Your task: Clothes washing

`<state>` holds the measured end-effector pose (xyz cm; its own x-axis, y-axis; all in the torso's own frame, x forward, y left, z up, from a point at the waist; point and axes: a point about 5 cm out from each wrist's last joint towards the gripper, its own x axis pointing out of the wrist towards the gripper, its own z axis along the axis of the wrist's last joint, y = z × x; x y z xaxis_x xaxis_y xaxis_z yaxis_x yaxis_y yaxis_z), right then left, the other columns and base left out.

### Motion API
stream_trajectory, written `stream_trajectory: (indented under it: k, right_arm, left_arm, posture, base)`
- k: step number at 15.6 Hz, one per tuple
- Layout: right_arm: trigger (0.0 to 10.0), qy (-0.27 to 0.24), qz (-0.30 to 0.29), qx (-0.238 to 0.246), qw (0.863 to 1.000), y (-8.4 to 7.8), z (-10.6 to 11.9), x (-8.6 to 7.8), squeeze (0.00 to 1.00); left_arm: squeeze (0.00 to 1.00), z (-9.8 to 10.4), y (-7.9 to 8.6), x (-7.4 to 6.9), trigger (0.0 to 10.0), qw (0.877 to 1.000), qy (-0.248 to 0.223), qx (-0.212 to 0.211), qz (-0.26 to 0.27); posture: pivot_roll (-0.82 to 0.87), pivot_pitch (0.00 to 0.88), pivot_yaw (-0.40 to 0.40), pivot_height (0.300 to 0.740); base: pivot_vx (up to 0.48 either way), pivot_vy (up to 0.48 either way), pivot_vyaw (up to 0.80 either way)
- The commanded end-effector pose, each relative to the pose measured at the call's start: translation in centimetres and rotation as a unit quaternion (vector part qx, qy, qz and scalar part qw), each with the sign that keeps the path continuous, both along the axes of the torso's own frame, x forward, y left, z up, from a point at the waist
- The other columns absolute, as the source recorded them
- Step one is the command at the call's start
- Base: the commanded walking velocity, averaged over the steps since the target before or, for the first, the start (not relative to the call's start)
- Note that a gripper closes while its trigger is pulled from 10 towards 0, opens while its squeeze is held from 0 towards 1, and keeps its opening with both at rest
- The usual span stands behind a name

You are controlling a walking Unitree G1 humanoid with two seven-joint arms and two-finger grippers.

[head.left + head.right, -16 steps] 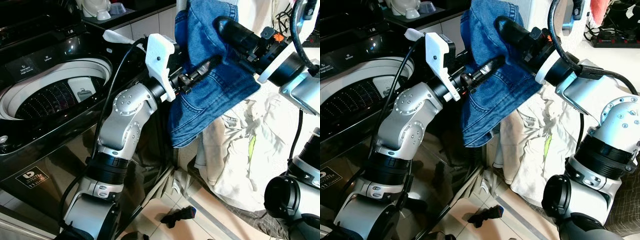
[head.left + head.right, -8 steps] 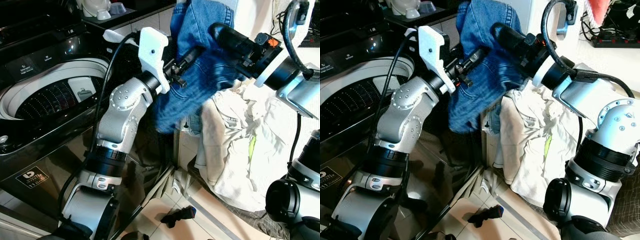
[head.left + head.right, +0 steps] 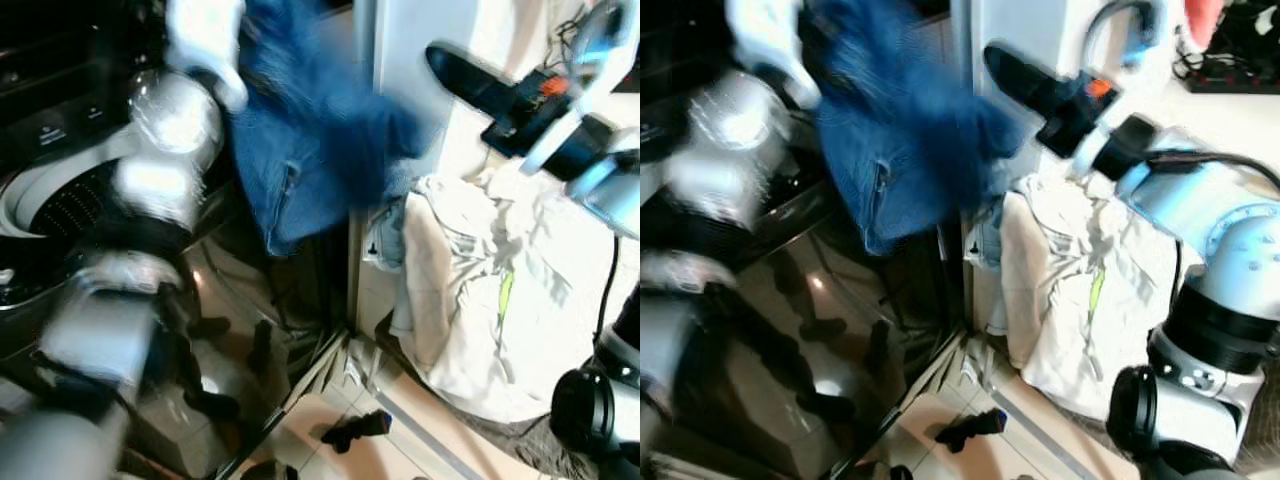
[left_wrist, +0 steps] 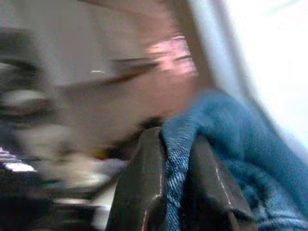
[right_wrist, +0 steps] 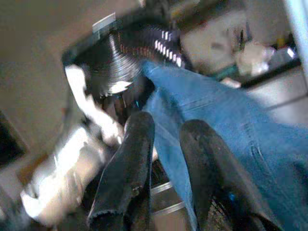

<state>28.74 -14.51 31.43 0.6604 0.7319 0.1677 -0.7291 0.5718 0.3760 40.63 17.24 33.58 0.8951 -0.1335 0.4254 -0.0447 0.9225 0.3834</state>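
Denim garment [image 3: 310, 140] held aloft beside the washing machine [image 3: 60, 200], pinched between the fingers of the blurred left gripper [image 4: 177, 178] and not yet inside the drum. Right gripper [image 5: 163, 159] near the same denim, fingers narrowly parted, nothing between them. Pale laundry heap [image 3: 480, 290] well clear of the machine, unloaded. Judged early: one item under way, most remaining.

Both head views look forward and down, sharing the blue jeans [image 3: 310, 130] beside the washing machine [image 3: 70, 190]. Each wrist view looks close along its own fingers at that denim.
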Motion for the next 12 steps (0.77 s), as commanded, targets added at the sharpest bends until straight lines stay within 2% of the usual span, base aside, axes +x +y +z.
stream_trajectory:
  k: [1, 2, 3, 4, 5, 7, 8, 9, 10, 11, 12]
  right_arm:
    - [10.0, -0.012, 0.008, -0.023, 1.0, 0.5, -0.1, -0.4, 0.0]
    - [10.0, -0.014, 0.015, -0.033, 0.999, 1.0, -0.2, -0.6, 0.0]
    - [10.0, -0.015, 0.019, -0.043, 0.999, 1.4, -0.4, -0.6, 0.0]
    - [10.0, -0.016, 0.021, -0.048, 0.998, 1.6, -0.5, -0.7, 0.0]
    - [10.0, -0.018, 0.021, -0.051, 0.998, 1.8, -0.6, -0.8, 0.0]
    - [10.0, -0.021, 0.02, -0.055, 0.998, 2.1, -0.8, -0.8, 0.0]
    - [10.0, -0.02, 0.021, -0.061, 0.998, 2.3, -1.1, -0.8, 0.0]
    - [10.0, -0.017, 0.024, -0.07, 0.997, 2.7, -1.5, -0.9, 0.0]
    - [10.0, -0.015, 0.025, -0.072, 0.997, 2.8, -1.6, -0.9, 0.0]
    - [10.0, -0.011, 0.026, -0.087, 0.996, 3.1, -2.0, -0.9, 0.0]
    - [10.0, -0.01, 0.027, -0.092, 0.995, 3.2, -2.2, -0.9, 0.0]
  left_arm:
    - [0.0, 3.2, 1.6, -0.5, 0.0, 0.996, -0.07, 0.011, 0.058]
    - [0.0, 5.5, 3.1, -0.9, 0.0, 0.984, -0.113, 0.044, 0.132]
    - [0.0, 7.4, 4.2, -1.5, 0.0, 0.964, -0.157, 0.084, 0.197]
    - [0.0, 8.6, 5.0, -2.1, 0.0, 0.943, -0.198, 0.107, 0.247]
    - [0.0, 9.5, 5.4, -2.7, 0.0, 0.915, -0.244, 0.134, 0.293]
    - [0.0, 10.1, 5.4, -3.2, 0.0, 0.884, -0.297, 0.156, 0.326]
    - [0.0, 9.2, 5.4, -2.6, 0.0, 0.901, -0.267, 0.137, 0.314]
    - [0.0, 5.9, 5.1, -0.8, 0.0, 0.939, -0.159, 0.117, 0.281]
    - [0.0, 4.8, 5.1, -0.4, 0.0, 0.947, -0.129, 0.112, 0.274]
    - [0.0, 1.3, 5.0, 0.7, 0.0, 0.96, -0.031, 0.098, 0.259]
    - [0.0, -0.1, 5.0, 1.0, 0.0, 0.962, 0.011, 0.097, 0.254]
  posture:
    - [-0.09, 0.0, 0.075, 0.74]
    - [-0.09, 0.0, 0.077, 0.74]
    - [-0.1, 0.0, 0.085, 0.74]
    - [-0.1, 0.0, 0.088, 0.74]
    - [-0.11, 0.0, 0.089, 0.74]
    - [-0.11, 0.0, 0.094, 0.74]
    - [-0.11, 0.0, 0.093, 0.74]
    - [-0.11, 0.0, 0.091, 0.74]
    - [-0.11, 0.0, 0.091, 0.74]
    - [-0.11, 0.0, 0.091, 0.74]
    - [-0.11, 0.0, 0.091, 0.74]
  base:
    - [0.0, 0.0, 0.0]
    - [0.0, 0.0, 0.0]
    - [0.0, 0.0, 0.0]
    - [0.0, 0.0, 0.0]
    - [0.0, 0.0, 0.0]
    - [0.0, 0.0, 0.0]
    - [0.0, 0.0, 0.0]
    - [0.0, 0.0, 0.0]
    - [0.0, 0.0, 0.0]
    - [0.0, 0.0, 0.0]
    - [0.0, 0.0, 0.0]
